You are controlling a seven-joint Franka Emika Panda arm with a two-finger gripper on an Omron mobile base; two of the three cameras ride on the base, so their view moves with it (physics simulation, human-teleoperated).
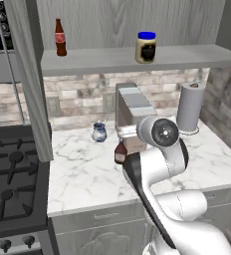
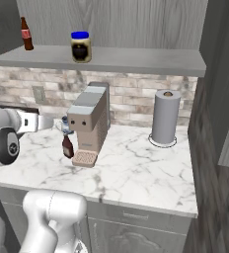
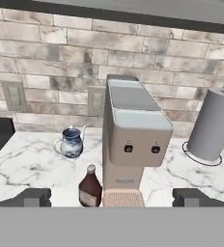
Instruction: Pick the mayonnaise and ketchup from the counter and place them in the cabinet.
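- Already the mayonnaise (image 1: 146, 47) stands upright on the cabinet (image 1: 137, 20) shelf board, right of the middle as the left base view has it, well apart from a slim red-labelled bottle (image 1: 60, 37) near the shelf's left end.
- The ketchup (image 3: 90, 188) stands upright on the counter (image 3: 27, 169), just beside the left side of a beige coffee machine (image 3: 133, 140), next to its drip tray.
- The gripper (image 3: 112, 198) is released, its two dark fingertips (image 3: 34, 197) spread wide with nothing between them.
- In the hand view the ketchup sits between the fingertips, left of the midline and nearer the left tip, some way ahead of them and not touched.
- A small blue and white jug (image 3: 71, 143) stands on the counter behind and left of the ketchup, apart from it.
- A paper towel roll (image 3: 213, 125) stands upright on the counter to the right of the coffee machine, near the brick back wall.
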